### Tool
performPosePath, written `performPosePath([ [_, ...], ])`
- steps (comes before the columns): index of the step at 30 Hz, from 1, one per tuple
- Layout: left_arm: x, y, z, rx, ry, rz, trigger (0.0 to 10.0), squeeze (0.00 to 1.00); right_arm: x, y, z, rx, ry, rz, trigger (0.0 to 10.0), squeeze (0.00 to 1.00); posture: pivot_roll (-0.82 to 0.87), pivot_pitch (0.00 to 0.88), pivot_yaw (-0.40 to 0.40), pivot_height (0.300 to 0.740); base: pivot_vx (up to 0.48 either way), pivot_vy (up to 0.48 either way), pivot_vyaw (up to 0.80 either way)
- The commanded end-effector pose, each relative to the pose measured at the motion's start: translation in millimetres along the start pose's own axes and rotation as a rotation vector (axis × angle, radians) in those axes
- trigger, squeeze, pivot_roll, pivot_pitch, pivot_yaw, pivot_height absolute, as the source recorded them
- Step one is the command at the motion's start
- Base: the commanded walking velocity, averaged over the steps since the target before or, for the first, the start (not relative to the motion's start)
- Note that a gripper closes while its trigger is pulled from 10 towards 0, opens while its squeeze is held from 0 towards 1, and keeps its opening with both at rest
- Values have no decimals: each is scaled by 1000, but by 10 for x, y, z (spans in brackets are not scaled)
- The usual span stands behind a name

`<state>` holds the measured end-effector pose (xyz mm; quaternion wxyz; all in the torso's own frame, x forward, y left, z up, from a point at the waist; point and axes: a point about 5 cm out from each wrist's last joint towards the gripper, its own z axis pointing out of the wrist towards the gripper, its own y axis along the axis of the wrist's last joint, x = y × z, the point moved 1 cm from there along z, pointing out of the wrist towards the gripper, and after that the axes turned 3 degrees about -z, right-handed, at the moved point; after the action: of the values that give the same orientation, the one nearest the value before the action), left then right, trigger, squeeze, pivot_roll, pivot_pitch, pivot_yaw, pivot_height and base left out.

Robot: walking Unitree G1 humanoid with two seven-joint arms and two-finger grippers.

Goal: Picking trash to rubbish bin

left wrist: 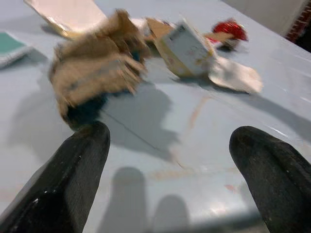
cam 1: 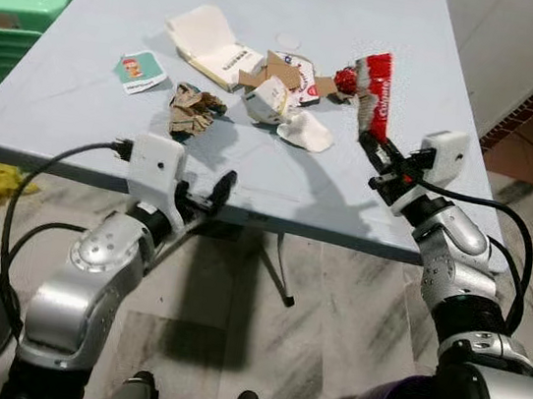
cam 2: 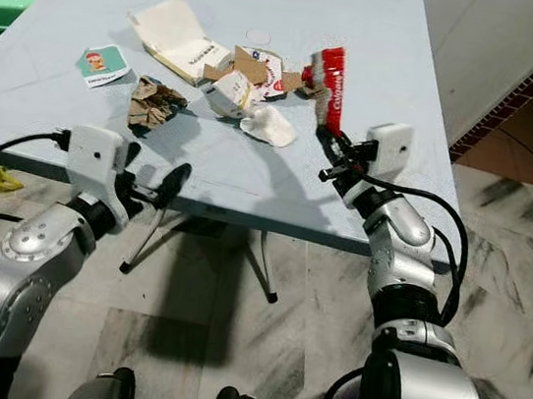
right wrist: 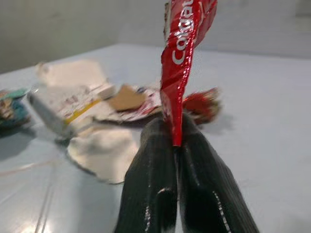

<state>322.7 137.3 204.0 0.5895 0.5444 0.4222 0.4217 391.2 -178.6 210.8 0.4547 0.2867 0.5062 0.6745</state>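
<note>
Right claw [cam 1: 377,157] pinches red wrapper [cam 1: 375,94], long axis upright

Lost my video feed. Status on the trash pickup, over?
Right gripper shut on red toothpaste wrapper, lifted above table. Left gripper open at near edge, facing crumpled brown paper. More scraps left; nothing blocking.

Even, cool indoor light; head views fairly sharp. Soft shadows of both arms fall on the table [cam 1: 274,2], a darker one on the floor [cam 1: 222,303] beneath. Left wrist view motion-blurred, crumpled brown paper [left wrist: 95,68] smeared. Right wrist view background soft, faint glare near table edge.
</note>
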Motion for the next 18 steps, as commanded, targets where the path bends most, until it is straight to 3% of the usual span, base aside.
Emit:
performPosePath([
  [1,36,-16,40,-4,18,15,10000,0,-85,44,-89,-38,-78,-8,10000,0,68,140,-113,740,0,0,0],
  [4,72,4,86,-15,40,28,10000,0,-77,59,-148,-56,-111,-17,10000,0,62,127,-109,740,0,0,0],
  [12,59,-44,169,-35,34,-31,10000,0,76,90,-406,-99,-225,-11,10000,0,42,92,-101,740,0,0,0],
  [18,40,-68,184,-41,33,-37,10000,0,78,86,-485,-91,-291,-5,10000,0,33,91,-94,740,0,0,0],
])
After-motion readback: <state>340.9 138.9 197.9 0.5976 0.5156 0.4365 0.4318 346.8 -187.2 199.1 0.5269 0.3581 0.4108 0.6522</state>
